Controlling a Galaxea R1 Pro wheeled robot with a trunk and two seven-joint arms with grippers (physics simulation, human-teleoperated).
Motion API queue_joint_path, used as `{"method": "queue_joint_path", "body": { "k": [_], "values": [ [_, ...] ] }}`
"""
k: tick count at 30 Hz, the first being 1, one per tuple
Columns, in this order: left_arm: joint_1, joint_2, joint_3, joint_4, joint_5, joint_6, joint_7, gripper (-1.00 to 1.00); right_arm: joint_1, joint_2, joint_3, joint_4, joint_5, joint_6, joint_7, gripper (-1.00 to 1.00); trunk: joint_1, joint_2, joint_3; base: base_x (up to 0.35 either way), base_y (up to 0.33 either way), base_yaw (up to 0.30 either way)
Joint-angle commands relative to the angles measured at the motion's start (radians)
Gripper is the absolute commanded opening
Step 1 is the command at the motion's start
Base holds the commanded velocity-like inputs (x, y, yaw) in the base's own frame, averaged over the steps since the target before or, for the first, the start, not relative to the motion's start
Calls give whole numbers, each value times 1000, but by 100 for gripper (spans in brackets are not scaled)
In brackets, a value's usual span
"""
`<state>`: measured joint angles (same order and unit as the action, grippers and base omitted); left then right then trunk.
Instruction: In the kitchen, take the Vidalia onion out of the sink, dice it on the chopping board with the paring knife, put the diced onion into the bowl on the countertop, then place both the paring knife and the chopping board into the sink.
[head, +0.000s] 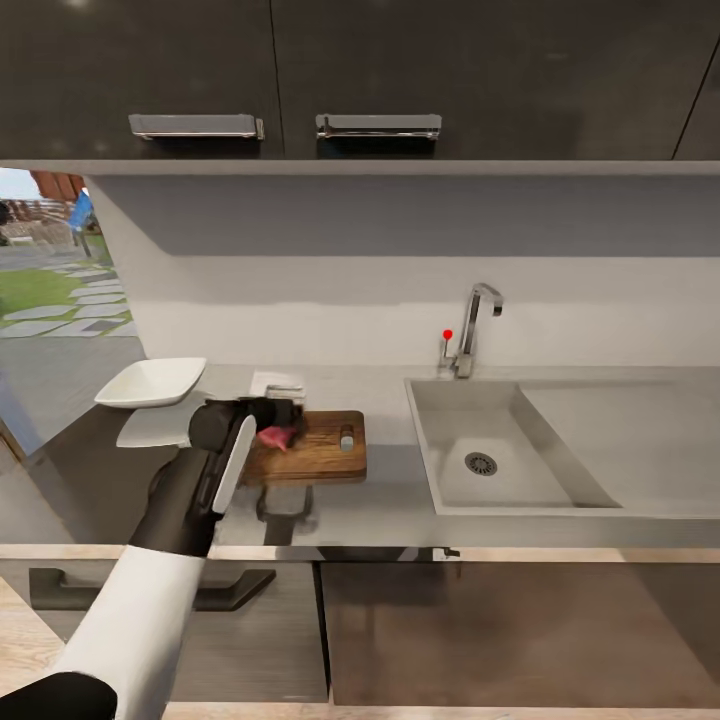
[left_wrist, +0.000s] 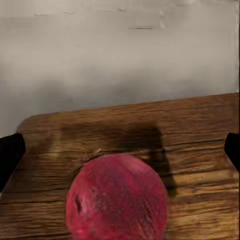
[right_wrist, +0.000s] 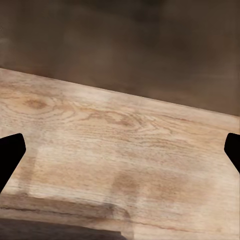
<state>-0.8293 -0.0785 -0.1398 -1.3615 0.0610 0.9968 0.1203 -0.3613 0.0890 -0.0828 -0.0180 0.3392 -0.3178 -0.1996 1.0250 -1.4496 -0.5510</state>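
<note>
The onion (left_wrist: 116, 197), a red-skinned round bulb, rests on the chopping board (head: 325, 455) directly beneath the left gripper (head: 280, 425), lying between its two fingers in the left wrist view. The left gripper's fingertips (left_wrist: 10, 155) stand wide apart at either edge of that view, clear of the bulb, so it is spread fully and holds nothing. Judged from its form, the onion is firm, fairly light and smooth-skinned; being round, it is likely to roll on the flat wood unless steadied, and the best hold is across its widest part with one finger on each side. A small handle hole is in the board on the side away from the gripper; the pale countertop shows through it. The paring knife cannot be made out. The bowl (head: 150, 382) stands on the countertop (head: 390, 500) beyond and outboard of the left gripper, well apart from the board. The sink (head: 500, 440) lies on the far side of the board from the gripper, its basin holding no objects. The right gripper (right_wrist: 120, 150) is spread wide, holds nothing, and faces a light wood-grain surface.
</note>
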Motion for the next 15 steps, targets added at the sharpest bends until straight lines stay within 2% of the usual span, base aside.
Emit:
{"method": "queue_joint_path", "body": {
  "k": [1,3,6,15],
  "values": [
    [-1,12,1,-68,8,5,8,100,-1,1,-8,1,11,-3,-4,100,0,0,-1,0,0,0],
    [-1,27,3,-140,7,8,9,100,-1,0,-8,1,11,-3,-4,100,0,0,-1,0,0,0],
    [-1,34,6,-169,7,8,10,100,-1,0,-8,1,11,-3,-4,100,0,0,-1,0,0,0],
    [-1,41,7,-187,6,6,10,100,-1,0,-8,1,11,-3,-4,100,0,0,-1,-24,0,0]
  ]
}}
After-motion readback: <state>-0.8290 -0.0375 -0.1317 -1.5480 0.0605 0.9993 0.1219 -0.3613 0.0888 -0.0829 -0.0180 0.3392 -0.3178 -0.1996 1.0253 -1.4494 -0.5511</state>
